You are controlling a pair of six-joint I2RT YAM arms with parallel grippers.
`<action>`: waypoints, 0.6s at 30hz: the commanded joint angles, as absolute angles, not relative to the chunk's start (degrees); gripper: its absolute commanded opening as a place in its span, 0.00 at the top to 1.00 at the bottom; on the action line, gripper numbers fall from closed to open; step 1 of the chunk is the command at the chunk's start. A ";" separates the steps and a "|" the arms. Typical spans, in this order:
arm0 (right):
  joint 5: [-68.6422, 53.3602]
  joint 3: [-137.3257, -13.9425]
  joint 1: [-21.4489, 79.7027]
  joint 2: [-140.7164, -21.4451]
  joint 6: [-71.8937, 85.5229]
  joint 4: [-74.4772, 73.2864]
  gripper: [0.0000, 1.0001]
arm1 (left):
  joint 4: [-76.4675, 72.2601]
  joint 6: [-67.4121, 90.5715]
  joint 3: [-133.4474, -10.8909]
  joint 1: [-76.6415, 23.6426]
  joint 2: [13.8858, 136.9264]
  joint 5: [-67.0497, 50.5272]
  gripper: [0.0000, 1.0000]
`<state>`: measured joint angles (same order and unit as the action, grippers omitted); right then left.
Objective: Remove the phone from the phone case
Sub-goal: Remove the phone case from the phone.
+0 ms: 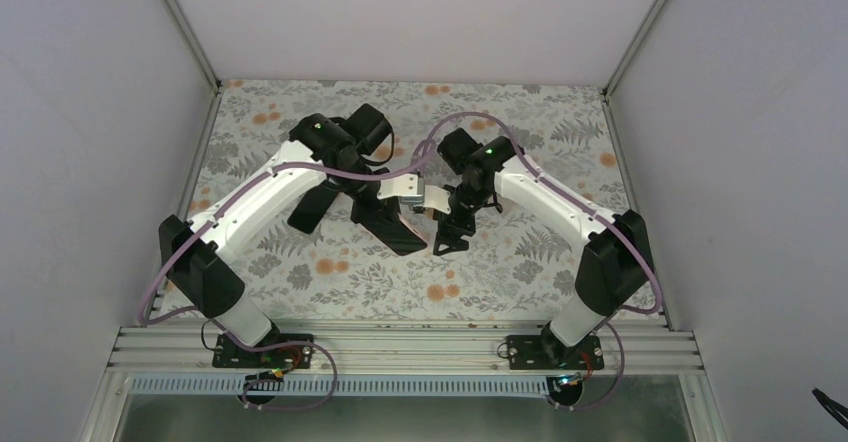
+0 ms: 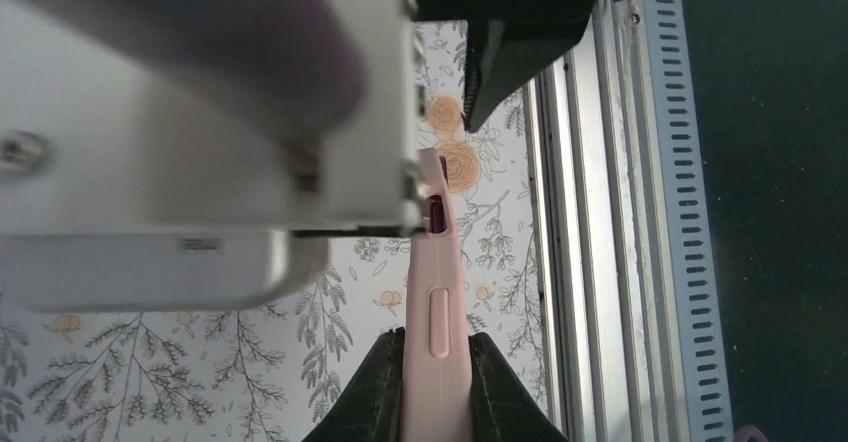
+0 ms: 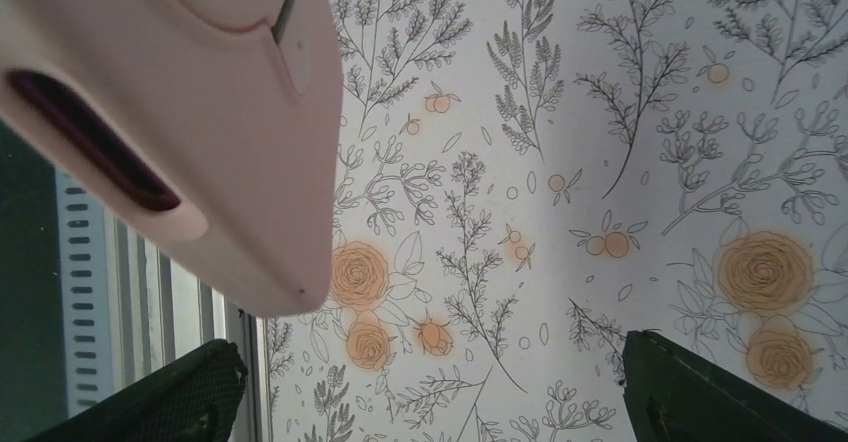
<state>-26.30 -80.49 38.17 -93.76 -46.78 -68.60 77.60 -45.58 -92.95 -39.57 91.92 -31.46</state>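
The pink phone case (image 2: 437, 292) is seen edge-on in the left wrist view, upright between the fingers, above the floral table. My left gripper (image 2: 437, 350) is shut on it. In the wrist views the phone shows only as a dark sliver in the case's cutouts (image 2: 437, 212). In the right wrist view the case's end (image 3: 200, 112) fills the upper left, with the dark phone in its slot (image 3: 90, 142). My right gripper (image 3: 435, 354) is open wide and empty, below and right of that end, not touching it. In the top view both grippers meet mid-table, left (image 1: 388, 224) and right (image 1: 452, 234).
The floral table cover (image 1: 330, 272) lies under both arms. The slotted metal rail (image 1: 400, 347) runs along the near edge and shows close by in the wrist views (image 2: 590, 262). White walls enclose the left, right and back.
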 commanded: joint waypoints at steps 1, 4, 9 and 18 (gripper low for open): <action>-27.16 -78.45 39.81 -93.85 -45.71 -65.06 0.07 | 75.32 -44.65 -96.13 -39.55 92.07 -34.43 0.98; -27.37 -78.34 39.77 -94.24 -45.68 -64.37 0.07 | 75.28 -44.15 -96.19 -39.55 91.79 -34.55 0.98; -27.51 -78.94 39.51 -94.63 -45.19 -63.06 0.08 | 75.81 -43.99 -96.97 -39.55 91.42 -35.63 0.98; -28.27 -81.00 34.13 -94.88 -49.03 -64.75 0.12 | 77.70 -44.90 -97.05 -39.55 90.99 -34.50 0.98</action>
